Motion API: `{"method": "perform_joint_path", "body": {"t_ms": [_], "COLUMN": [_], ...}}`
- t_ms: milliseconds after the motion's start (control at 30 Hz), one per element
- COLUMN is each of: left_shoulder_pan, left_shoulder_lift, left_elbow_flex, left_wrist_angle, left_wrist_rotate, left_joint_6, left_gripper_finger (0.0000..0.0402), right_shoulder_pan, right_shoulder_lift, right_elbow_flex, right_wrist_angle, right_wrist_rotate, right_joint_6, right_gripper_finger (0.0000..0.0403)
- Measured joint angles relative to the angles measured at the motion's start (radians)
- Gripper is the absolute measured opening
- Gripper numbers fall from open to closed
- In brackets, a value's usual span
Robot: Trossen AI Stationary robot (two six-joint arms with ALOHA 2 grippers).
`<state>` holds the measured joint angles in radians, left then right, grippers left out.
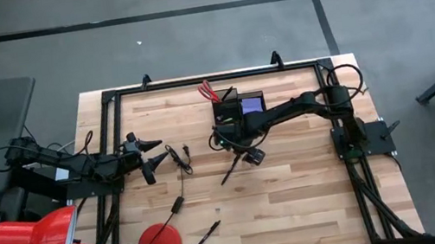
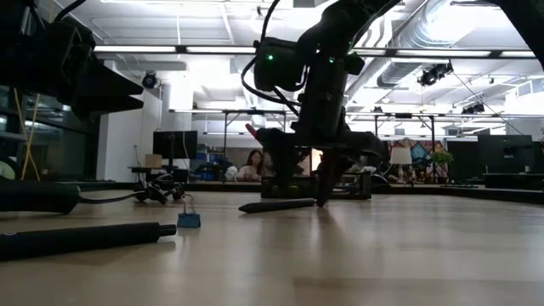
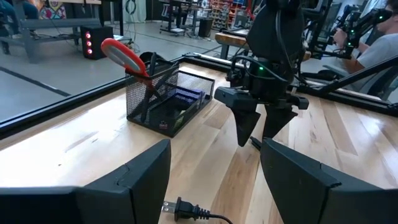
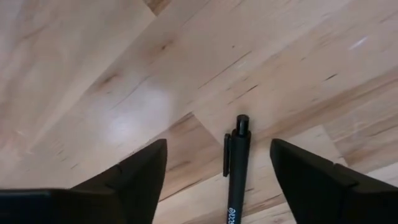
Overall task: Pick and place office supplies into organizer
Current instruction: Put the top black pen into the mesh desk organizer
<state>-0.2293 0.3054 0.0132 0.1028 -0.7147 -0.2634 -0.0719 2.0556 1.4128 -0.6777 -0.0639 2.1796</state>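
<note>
Right gripper (image 4: 217, 168) astride 1 pen (image 4: 235, 174), 2nd pen (image 1: 205, 237) apart

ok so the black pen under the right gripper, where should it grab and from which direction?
Grip the pen mid-barrel, just below the clip, coming straight down from above. It lies flat on the table, so the sides of its slim round barrel are all that is free. The right gripper already straddles it, fingers either side, across its length.
</note>
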Motion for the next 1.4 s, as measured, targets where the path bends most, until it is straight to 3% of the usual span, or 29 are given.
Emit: {"method": "perform_joint_path", "body": {"t_ms": [467,833,1067,1233,1400], "left_shoulder_pan": [0.0,0.0,0.0,0.0,0.0], "left_shoulder_lift": [0.0,0.0,0.0,0.0,0.0], "left_elbow_flex": [0.0,0.0,0.0,0.0,0.0], "left_wrist_angle": [0.0,0.0,0.0,0.0,0.0], "left_wrist_rotate": [0.0,0.0,0.0,0.0,0.0], "left_joint_6": [0.0,0.0,0.0,0.0,0.0], "left_gripper_finger": [0.0232,0.0232,0.0232,0.0232,0.0232], "right_shoulder_pan": [0.0,0.007,0.041,0.063,0.067], "right_shoulder_lift": [0.001,0.002,0.0,0.0,0.0], "right_elbow_flex": [0.0,0.0,0.0,0.0,0.0], "right_wrist_angle": [-0.006,-0.003,-0.013,-0.015,-0.02], "right_wrist_rotate": [-0.005,-0.004,0.074,0.159,0.165], "right_joint_6": [-0.008,-0.1,-0.063,-0.06,-0.083], "right_gripper_finger": [0.0193,0.0086,0.0014,0.0017,0.0011]}}
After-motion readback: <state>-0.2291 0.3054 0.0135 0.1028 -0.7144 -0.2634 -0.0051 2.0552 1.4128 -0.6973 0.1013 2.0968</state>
